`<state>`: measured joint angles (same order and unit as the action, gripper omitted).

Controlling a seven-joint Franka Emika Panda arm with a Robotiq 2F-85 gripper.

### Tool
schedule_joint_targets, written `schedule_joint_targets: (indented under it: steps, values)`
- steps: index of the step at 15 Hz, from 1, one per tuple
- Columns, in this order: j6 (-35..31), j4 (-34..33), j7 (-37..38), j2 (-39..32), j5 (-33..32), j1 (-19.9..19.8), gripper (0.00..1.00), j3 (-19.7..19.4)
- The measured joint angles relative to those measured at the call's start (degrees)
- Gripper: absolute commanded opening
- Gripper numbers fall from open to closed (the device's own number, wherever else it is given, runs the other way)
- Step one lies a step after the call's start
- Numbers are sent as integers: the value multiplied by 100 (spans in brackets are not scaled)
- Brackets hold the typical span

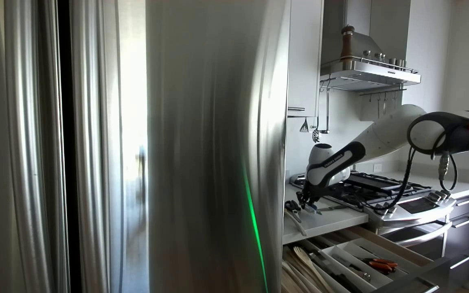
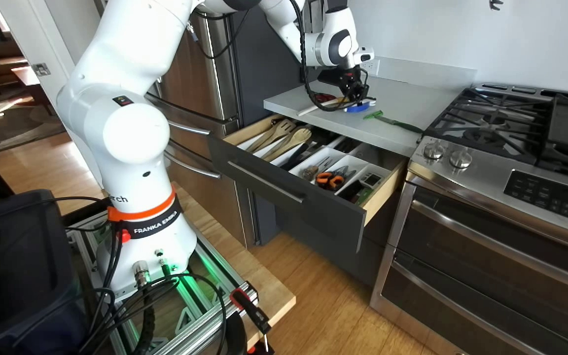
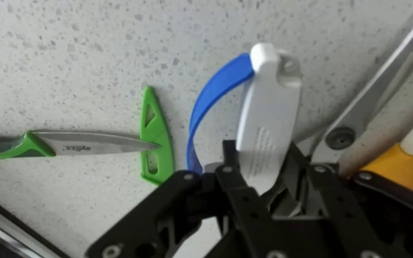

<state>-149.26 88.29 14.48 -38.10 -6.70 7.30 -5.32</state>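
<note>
Black gripper (image 3: 265,156) holds the white-and-blue utensil (image 3: 271,105) between its fingertips.

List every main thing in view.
banded tool: one, white-blue, in hand
knife: one, green-handled, on counter
holed piece: one, green, at knife tip
scissors: one, grey, beside hand
tool part: one, yellow, beside scissors
drawer: one, grey, below counter
wooden utensils: at least two, tan, in drawer
handles: two, orange, in drawer
stove: one, silver-black, beside counter
refrigerator: one, silver, beside counter
hood: one, silver, above stove
arm: one, white, over counter
hand: one, black, gripping banded tool
</note>
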Motion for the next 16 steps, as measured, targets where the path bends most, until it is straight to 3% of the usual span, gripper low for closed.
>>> schedule_joint_targets:
  steps: [4,13,16]
  values:
    - [-59,90,-250,396,55,9,9,205]
    - [-250,863,-2811,1090,793,-291,9,1782]
    - [-250,1024,-3448,1048,874,-325,9,2062]
